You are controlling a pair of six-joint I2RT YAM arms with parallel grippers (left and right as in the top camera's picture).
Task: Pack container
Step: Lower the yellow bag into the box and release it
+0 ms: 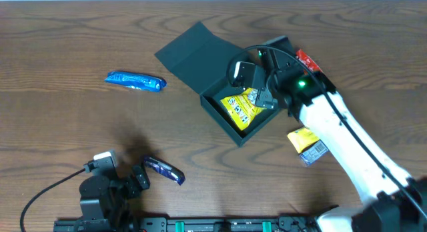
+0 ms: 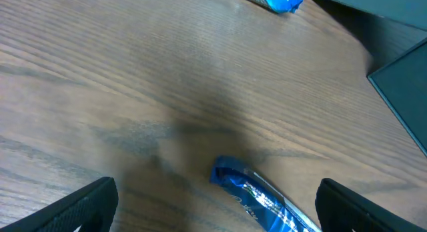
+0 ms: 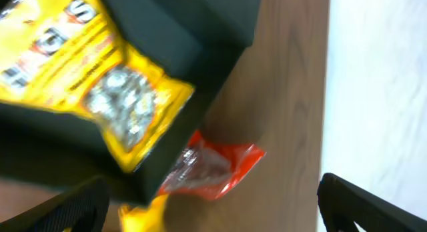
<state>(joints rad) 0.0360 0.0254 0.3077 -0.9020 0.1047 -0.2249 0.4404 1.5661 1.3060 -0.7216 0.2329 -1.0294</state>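
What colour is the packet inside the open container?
The packet in the container is yellow with black markings, clearest in the overhead view.

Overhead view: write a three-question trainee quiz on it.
1. True or false: the lid of the box is open.
2. The packet in the box is: A blue, B yellow, C red.
3. How many blue packets lie on the table?

Key: 1 true; 2 B; 3 two.
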